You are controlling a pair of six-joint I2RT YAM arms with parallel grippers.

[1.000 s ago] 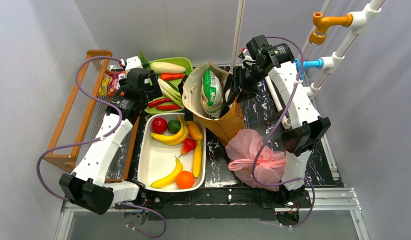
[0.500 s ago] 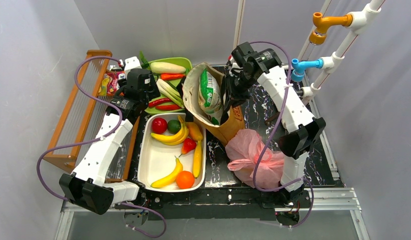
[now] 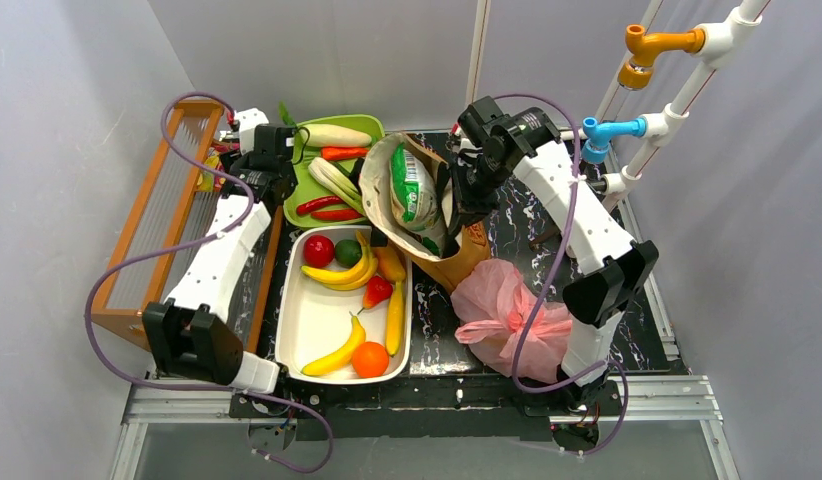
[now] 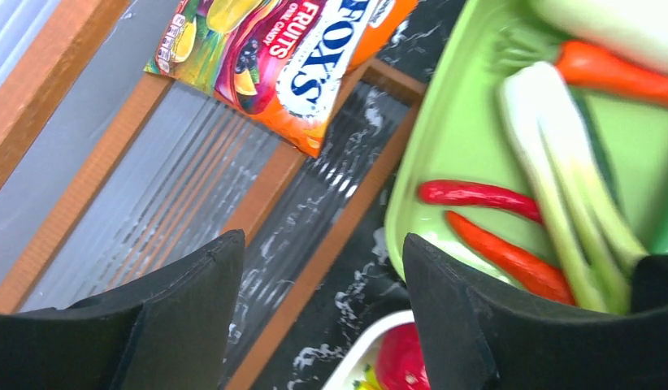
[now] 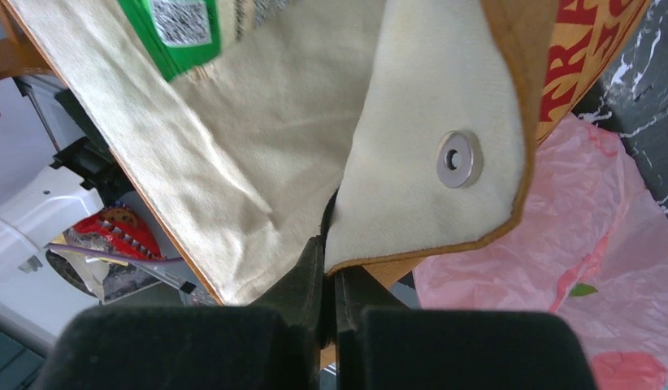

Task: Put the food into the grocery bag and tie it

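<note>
Two claws: right gripper (image 5: 327,268) pinches the cream-lined rim of the stiff brown bag (image 5: 574,49); left gripper (image 4: 323,268) spread above the ribbed rack (image 4: 176,211).

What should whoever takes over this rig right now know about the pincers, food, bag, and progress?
Left pincer: open, empty, above the wooden rack.
Right pincer: shut on the brown tote bag, at its rim.
Toy fruits lie in the white tray; the pink grocery bag stands filled and knotted beside the tote bag.
Done: no fruit visibly packed.
Left: keep hold of tote bag, fetch candy packet from the rack.
</note>
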